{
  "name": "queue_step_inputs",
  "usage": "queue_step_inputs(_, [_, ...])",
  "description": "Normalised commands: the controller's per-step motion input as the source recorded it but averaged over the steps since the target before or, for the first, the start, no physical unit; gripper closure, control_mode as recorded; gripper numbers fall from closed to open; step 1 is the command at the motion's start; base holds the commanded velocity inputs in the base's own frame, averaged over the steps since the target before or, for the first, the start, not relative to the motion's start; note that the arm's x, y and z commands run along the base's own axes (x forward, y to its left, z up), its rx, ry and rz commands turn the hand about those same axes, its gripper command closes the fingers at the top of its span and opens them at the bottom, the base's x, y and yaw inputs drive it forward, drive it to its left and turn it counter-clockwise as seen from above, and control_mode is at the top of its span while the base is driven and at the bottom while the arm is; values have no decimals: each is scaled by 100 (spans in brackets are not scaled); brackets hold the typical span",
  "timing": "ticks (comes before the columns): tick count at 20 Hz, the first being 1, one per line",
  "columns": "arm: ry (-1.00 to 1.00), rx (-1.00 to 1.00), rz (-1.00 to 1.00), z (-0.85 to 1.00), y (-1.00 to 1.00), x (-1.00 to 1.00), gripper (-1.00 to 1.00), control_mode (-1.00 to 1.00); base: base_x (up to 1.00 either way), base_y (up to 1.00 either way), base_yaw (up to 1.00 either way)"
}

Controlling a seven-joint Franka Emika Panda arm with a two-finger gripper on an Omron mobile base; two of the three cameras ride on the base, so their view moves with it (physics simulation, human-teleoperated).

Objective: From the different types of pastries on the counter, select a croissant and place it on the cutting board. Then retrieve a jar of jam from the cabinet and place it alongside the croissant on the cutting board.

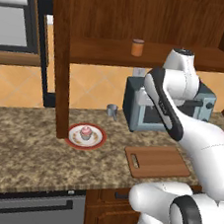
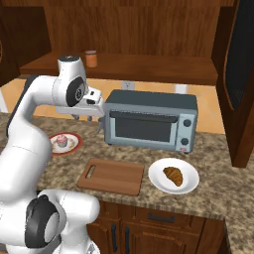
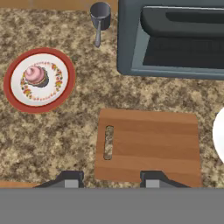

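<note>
A golden-brown croissant [image 2: 173,175] lies on a white plate [image 2: 158,184] to the right of the reddish-brown cutting board [image 2: 111,176], which is bare. The board [image 3: 148,146] has its slot handle at the left end. My gripper [image 3: 111,180] hangs open high above the board's near edge, with nothing between its fingers. The pink-frosted cupcake [image 3: 36,75] sits on a red-rimmed plate [image 1: 98,141] further left. An orange jam jar [image 1: 137,47] stands on the shelf of the dark wooden cabinet [image 1: 99,53].
A grey toaster oven [image 2: 149,121] stands behind the board on the granite counter [image 1: 25,148]. A small grey metal cup [image 1: 112,110] sits left of the oven. The cabinet's open door hangs above the counter.
</note>
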Motion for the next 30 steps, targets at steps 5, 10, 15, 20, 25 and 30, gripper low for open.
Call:
queue_step_inputs(5, [-23, 0, 1, -15, -65, -53, -100, -100, 0, 0, 0])
queue_step_inputs(10, [-6, 10, 0, -49, -100, -88, -100, -100, 0, 0, 0])
queue_step_inputs(15, [12, 12, -3, -32, -100, -19, -100, -100, 0, 0, 0])
queue_step_inputs(20, [23, 10, 0, -2, -100, 0, -100, -100, 0, 0, 0])
queue_step_inputs(25, [30, 4, 1, -1, -99, 26, -100, -100, 0, 0, 0])
queue_step_inputs(30, [9, -2, 15, -34, -55, 44, -100, -100, 0, 0, 0])
